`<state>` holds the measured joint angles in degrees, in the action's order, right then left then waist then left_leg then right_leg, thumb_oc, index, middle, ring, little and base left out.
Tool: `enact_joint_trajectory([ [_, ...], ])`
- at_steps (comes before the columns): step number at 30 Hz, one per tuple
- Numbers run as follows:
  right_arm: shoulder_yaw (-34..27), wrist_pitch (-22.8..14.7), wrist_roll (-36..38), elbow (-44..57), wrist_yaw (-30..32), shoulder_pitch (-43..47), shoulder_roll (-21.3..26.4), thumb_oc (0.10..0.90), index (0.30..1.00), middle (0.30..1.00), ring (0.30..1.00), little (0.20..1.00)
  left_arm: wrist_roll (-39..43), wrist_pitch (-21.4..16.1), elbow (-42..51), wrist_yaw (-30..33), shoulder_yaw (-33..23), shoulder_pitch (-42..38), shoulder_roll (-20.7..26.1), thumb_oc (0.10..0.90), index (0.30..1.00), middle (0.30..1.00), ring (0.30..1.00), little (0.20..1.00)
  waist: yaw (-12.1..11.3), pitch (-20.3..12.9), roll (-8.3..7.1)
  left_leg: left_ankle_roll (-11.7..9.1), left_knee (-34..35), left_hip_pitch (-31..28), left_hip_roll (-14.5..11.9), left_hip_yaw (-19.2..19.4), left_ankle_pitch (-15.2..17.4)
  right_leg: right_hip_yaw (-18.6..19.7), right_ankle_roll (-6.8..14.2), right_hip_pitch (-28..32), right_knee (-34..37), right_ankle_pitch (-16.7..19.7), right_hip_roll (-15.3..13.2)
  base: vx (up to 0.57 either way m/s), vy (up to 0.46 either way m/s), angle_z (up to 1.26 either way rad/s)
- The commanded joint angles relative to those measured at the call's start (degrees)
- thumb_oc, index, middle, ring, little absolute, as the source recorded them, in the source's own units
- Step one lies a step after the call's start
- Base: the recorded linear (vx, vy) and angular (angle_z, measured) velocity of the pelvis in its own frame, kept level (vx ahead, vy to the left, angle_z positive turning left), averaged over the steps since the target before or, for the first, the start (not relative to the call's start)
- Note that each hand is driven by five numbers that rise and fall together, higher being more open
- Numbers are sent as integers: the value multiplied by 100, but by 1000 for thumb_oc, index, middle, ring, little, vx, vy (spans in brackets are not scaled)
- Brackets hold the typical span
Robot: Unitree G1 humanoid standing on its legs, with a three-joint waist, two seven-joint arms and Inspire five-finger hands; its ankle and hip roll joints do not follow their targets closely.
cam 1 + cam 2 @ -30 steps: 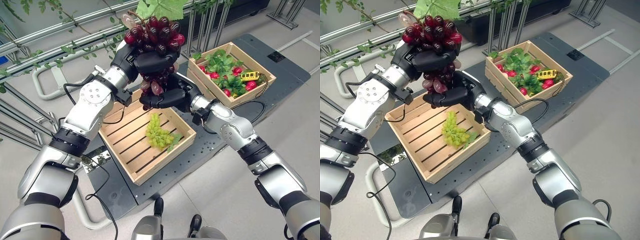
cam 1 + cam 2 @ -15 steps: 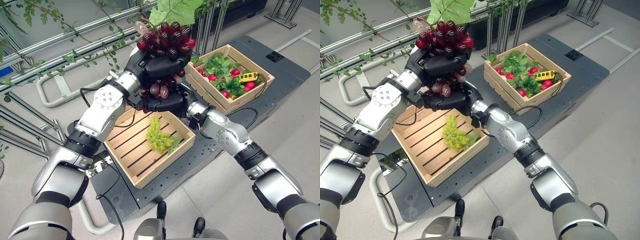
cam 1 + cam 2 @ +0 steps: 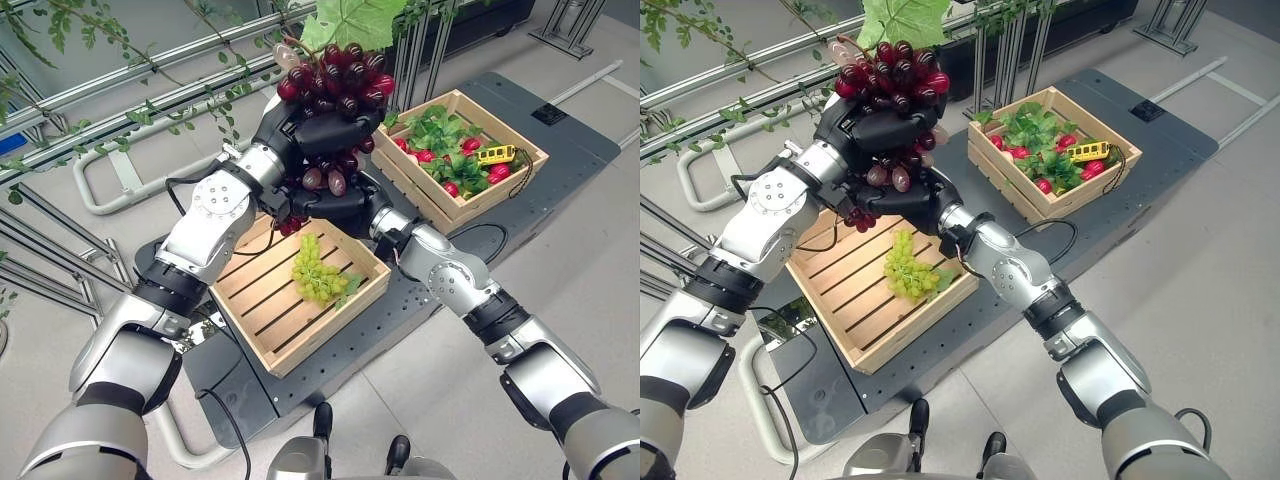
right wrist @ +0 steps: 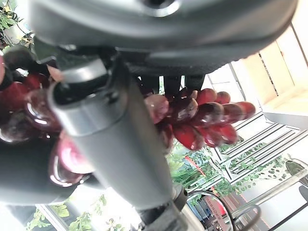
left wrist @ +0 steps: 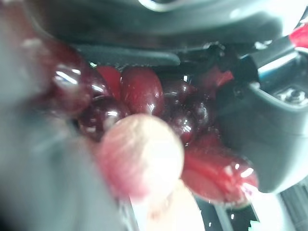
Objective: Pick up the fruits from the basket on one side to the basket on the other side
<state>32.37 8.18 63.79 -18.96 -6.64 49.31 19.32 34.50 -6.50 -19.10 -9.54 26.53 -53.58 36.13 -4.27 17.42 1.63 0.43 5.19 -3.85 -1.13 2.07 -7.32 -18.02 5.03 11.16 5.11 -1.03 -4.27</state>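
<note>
Both hands grip the red grape bunch [image 3: 335,85] under its vine leaf: left hand [image 3: 318,130] wraps the middle, right hand [image 3: 338,203] cups below, probably to pass it from left to right above the wooden crate [image 3: 262,315] at 6 o'clock.

This looks like a robot test lab dressed as a mock vineyard or orchard. Metal rails [image 3: 120,95] of bare aluminium framing run along the back, with artificial vines [image 3: 150,100] strung on them. Two wooden crates [image 3: 290,300] sit on a dark platform [image 3: 440,300] laid over a smooth grey floor [image 3: 450,400]; the far crate [image 3: 470,150] holds greenery and red fruit.
</note>
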Motion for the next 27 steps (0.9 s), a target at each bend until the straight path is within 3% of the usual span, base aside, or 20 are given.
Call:
enact_joint_trajectory([
  [1,-267,-1185,250,242,-134,16,-1076,400,300,300,300,300,166,-304,-491,-67,-56,205,-719,422,333,333,333,333,-69,-1572,-118,-219,-19,-427,28,-71,864,-47,-280,91,-11,-191,-17,0,0,0],
  [2,-279,-1196,219,241,-131,9,-1061,400,300,300,300,300,122,-289,-508,-83,-63,231,-704,430,345,345,345,345,-71,-1571,-119,-218,-19,-428,28,-75,863,-47,-280,93,-11,-190,-16,0,-32,0],
  [3,-293,-1230,204,252,-95,-8,-1018,400,300,300,300,300,32,-225,-543,-105,-83,273,-641,599,599,599,599,599,-70,-1569,-117,-222,-19,-434,25,-73,866,-47,-278,95,-11,-191,-16,0,0,0],
  [4,-326,-1232,224,254,-85,-11,-987,400,300,300,300,300,6,-226,-594,-153,-101,295,-595,692,738,738,738,738,-68,-1569,-113,-223,-19,-434,20,-65,864,-46,-275,94,-11,-187,-17,0,0,0],
  [7,-387,-1288,260,248,-65,-36,-910,400,300,300,300,300,-34,-277,-749,-210,-138,350,-463,668,702,702,702,702,-69,-1560,-102,-224,-19,-433,16,-55,860,-42,-276,92,-11,-184,-17,0,0,0],
  [8,-405,-1301,247,268,-48,-60,-892,400,300,300,300,300,-34,-252,-774,-185,-160,365,-419,800,900,900,900,900,-68,-1558,-97,-225,-19,-431,13,-52,860,-44,-276,89,-11,-185,-19,0,0,0],
  [14,-524,-1355,178,303,41,-114,-795,400,300,300,300,300,-313,-381,-912,-350,-221,446,-249,800,900,900,900,900,-62,-1545,-79,-226,-19,-435,9,-49,867,-40,-268,88,-11,-184,-23,0,0,0],
  [17,-569,-1340,204,306,46,-139,-690,400,300,300,300,300,-497,-605,-916,-544,-155,393,-88,800,900,900,900,900,-48,-1553,-68,-236,-19,-435,4,-35,868,-37,-259,88,-11,-182,-27,0,0,0],
  [18,-587,-1332,233,294,46,-163,-626,400,300,300,300,300,-691,-932,-850,-601,-117,355,36,800,900,900,900,900,-46,-1561,-64,-236,-19,-442,4,-32,876,-31,-256,90,-11,-184,-27,0,0,0],
  [22,-648,-1323,250,304,36,-280,-473,400,300,300,300,300,-1208,-1233,-492,-692,84,217,445,800,900,900,900,900,-36,-1576,-58,-239,-19,-439,-3,-15,889,-23,-247,85,-11,-184,-32,0,0,0],
  [27,-708,-1351,301,308,8,-394,-270,400,300,300,300,300,-1171,-1249,-182,-918,212,92,815,800,900,900,900,900,-31,-1581,-32,-243,-19,-435,-5,1,895,-20,-228,75,-11,-175,-42,0,0,0],
])
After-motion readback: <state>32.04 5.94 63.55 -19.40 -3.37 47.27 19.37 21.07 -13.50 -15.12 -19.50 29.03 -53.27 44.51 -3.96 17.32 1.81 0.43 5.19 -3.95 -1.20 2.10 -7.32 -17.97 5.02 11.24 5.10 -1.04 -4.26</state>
